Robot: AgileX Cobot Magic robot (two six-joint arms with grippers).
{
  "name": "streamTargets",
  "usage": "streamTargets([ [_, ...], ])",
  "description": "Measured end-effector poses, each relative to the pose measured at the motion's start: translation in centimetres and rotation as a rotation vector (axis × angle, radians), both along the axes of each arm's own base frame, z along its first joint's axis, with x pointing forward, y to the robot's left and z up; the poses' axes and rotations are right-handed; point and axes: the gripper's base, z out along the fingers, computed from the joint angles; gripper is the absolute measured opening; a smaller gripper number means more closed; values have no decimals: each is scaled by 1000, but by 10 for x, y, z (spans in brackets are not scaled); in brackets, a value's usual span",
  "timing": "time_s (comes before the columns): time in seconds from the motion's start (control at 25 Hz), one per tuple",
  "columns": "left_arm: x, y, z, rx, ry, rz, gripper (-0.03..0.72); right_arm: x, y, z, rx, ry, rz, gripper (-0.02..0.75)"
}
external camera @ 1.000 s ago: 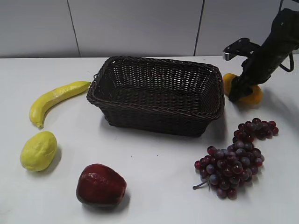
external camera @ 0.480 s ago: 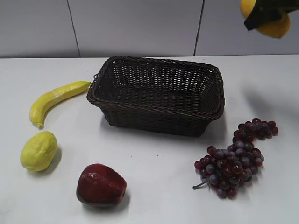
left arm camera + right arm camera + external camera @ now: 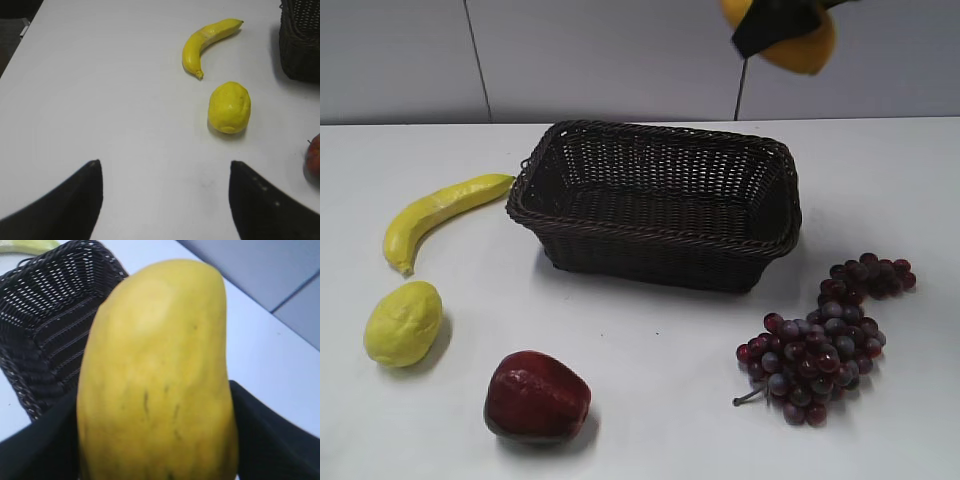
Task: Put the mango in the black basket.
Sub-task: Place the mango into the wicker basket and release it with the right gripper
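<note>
Exterior view: my right gripper (image 3: 782, 25), pinching the mango (image 3: 798, 48), has swung from the table's right edge to, seemingly, above the black basket's (image 3: 655, 200) far rim, so lowering it into the basket comes next.

Slanted front view; two close wrist views

Orange-yellow mango (image 3: 798, 50) — dark woven basket (image 3: 655, 205)

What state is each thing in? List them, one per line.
mango: held in the air, clamped by the right gripper, above the basket's far right corner.
black basket: upright on the table, nothing in it.
left gripper: open, nothing in it.
banana: lying on the table.
lemon: resting on the table.
apple: resting on the table.
grapes: lying on the table.
</note>
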Motion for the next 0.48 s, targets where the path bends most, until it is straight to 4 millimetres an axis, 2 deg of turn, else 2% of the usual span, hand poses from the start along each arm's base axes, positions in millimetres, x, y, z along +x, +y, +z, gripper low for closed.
streamTargets([
  [0.08,0,0,0,0,0,0,589,4,21,-25,-19,56,44,576],
  [0.24,0,0,0,0,0,0,589,16,48,-86,-69,173,89,575],
  [0.4,0,0,0,0,0,0,589,28,57,-141,-130,224,91,575],
  [0.48,0,0,0,0,0,0,589,33,57,-159,-156,229,88,575],
])
